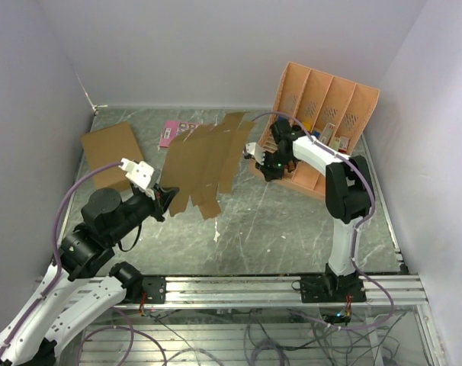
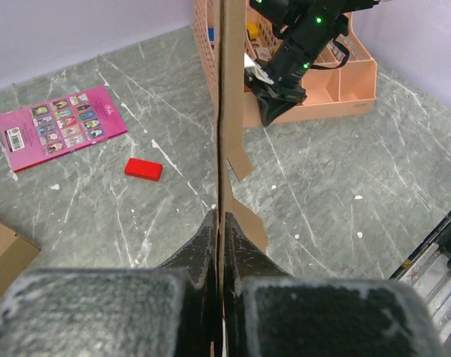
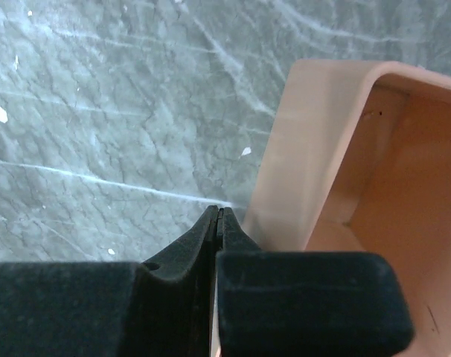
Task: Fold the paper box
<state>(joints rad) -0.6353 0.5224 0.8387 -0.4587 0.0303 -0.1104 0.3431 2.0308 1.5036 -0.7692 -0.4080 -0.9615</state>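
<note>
Over the table, left gripper pinches the creased brown cardboard sheet by one edge, so it may slip; right gripper is pressed together.

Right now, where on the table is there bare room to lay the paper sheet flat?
The widest bare patch is the near middle of the table, between the paper box, the right arm and the front rail. The far right is crowded: the shut right gripper hangs beside the orange rack. The far left holds a brown box and a pink booklet.
</note>
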